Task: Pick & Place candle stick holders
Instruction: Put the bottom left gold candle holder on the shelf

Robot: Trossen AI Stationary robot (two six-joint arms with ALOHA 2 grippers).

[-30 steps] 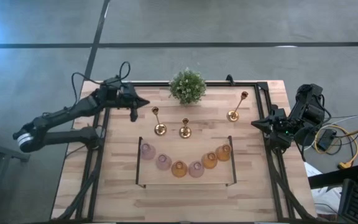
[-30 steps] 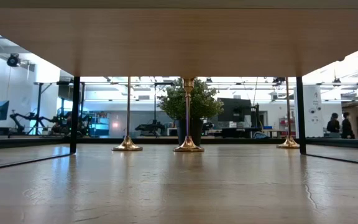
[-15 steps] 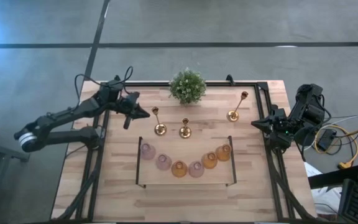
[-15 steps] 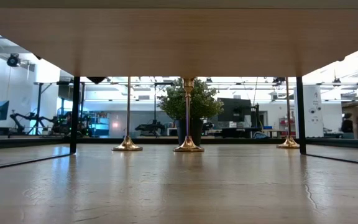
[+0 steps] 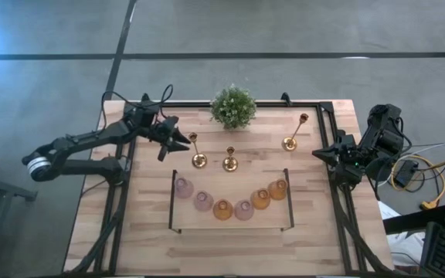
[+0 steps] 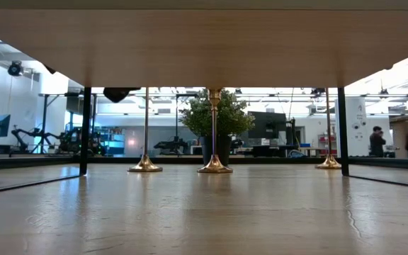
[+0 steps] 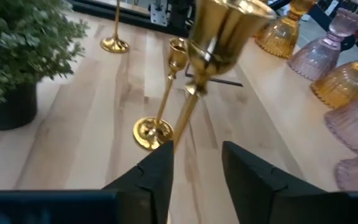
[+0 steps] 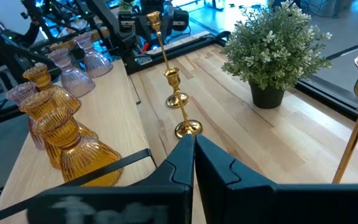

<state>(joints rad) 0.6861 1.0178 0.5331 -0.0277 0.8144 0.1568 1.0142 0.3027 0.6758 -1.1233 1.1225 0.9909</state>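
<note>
On the counter point(image 5: 153, 232) I see nothing carried off yet. All six glass cups point(image 5: 222, 208) sit in an arc inside the black frame, and the three gold candlesticks stand beyond them, near the plant point(image 5: 233, 106). My left end effector point(image 5: 181, 139) hovers just beside the left candlestick point(image 5: 198, 160), fingers apart just short of its stem and not clamped. My right end effector point(image 5: 317, 153) waits at the counter's right edge, fingers together. I judge the first pick is only starting.

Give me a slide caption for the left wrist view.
Open left end effector lined up on the nearest brass candlestick, beside the potted plant.
</note>
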